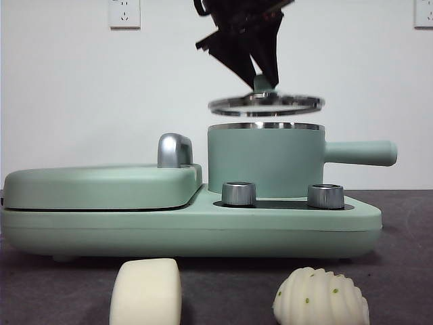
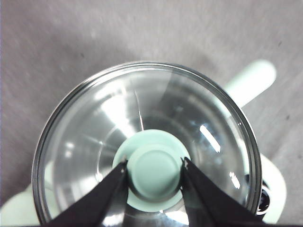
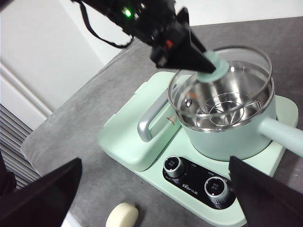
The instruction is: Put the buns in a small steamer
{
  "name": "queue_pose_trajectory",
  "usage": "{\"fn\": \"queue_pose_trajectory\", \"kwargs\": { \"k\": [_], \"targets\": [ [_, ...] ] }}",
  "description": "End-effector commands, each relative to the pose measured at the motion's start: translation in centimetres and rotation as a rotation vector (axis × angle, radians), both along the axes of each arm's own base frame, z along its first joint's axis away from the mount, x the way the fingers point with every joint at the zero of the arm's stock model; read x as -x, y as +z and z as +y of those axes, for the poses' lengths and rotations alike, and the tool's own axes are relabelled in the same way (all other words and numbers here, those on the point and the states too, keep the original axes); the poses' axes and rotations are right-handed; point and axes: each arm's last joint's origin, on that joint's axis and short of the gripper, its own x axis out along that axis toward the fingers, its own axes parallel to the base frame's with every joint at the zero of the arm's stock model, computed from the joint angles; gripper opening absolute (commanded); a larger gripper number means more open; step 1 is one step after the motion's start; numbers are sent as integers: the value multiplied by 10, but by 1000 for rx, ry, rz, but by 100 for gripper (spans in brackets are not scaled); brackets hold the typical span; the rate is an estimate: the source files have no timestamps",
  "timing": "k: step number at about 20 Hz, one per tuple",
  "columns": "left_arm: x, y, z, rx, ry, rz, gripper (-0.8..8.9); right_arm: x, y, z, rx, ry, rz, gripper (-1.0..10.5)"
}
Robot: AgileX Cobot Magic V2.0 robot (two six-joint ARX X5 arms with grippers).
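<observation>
Front view: smooth bun (image 1: 145,291) and ridged bun (image 1: 322,296) both sit on the dark table (image 1: 406,271) near the camera, just in front of the green base (image 1: 203,233) and apart from each other. Smooth one is below the griddle lid (image 1: 101,186), ridged one below the steamer (image 1: 265,162). Neither is in the steamer.

Steamer stands on the base behind two steel dials (image 1: 239,193), handle (image 1: 360,153) pointing to the picture's right. Its glass lid (image 1: 265,104) is off, hanging level just above the steel rim with a clear gap between them.

Left gripper (image 2: 155,170): jaws closed onto the lid's green knob (image 2: 155,171), one jaw on each side and touching it. Through the glass the left wrist view shows blurred grey table and the pale handle. In the front view this gripper comes down from the top edge, dark, right over the steamer.

Right wrist view: steamer interior is bare steel with a wire rack (image 3: 222,109) inside; the lid hangs level over it in the left gripper. Smooth bun shows at the picture's bottom edge, on the table beside the base.

Right gripper (image 3: 156,198): jaws spread wide, holding nothing, well above the table on the dial side of the base. Griddle lid is shut, chrome handle (image 1: 174,149) on top.
</observation>
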Motion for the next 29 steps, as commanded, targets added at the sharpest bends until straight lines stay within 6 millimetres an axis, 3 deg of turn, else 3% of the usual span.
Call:
{"fn": "queue_pose_trajectory", "kwargs": {
  "k": [1,7,14,20,24,29],
  "targets": [
    [3,12,-4,27,-16,-39,89,-3,3,2,-17,14,30,495],
    [-2,23,15,28,21,-43,89,-23,-3,30,8,120,233,495],
    [-20,42,65,44,140,-70,89,-36,-31,115,202,223,438,495],
    [-41,45,107,48,262,-68,89,-29,-79,193,353,210,572,495],
    [-48,46,122,52,301,-75,89,-25,-116,227,456,230,623,494],
    [-51,46,128,51,317,-75,89,-30,-150,249,538,216,588,424]
  ]
}}
